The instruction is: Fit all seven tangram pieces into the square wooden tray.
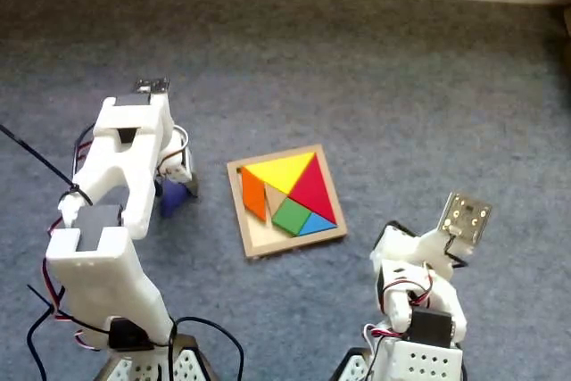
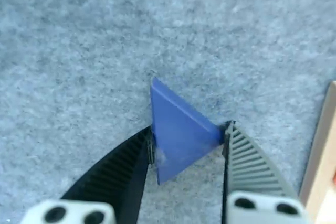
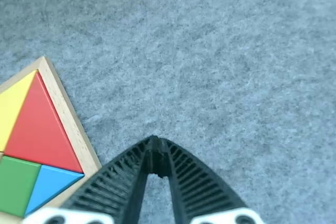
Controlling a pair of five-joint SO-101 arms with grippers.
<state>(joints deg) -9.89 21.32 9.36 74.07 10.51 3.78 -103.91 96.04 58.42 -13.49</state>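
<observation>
Blue triangle (image 2: 178, 135) is being pinched between the left gripper's (image 2: 189, 136) fingers over grey carpet (image 2: 79, 51) at nine o'clock from the wooden tray (image 1: 259, 238), while the right gripper (image 3: 156, 153) is hanging at four o'clock, fingers pressed together.

One square wooden tray (image 1: 260, 236), six tangram pieces (image 1: 278, 171) inside it, one dark blue triangle (image 2: 178, 132) outside, two arms (image 1: 125, 176)
</observation>
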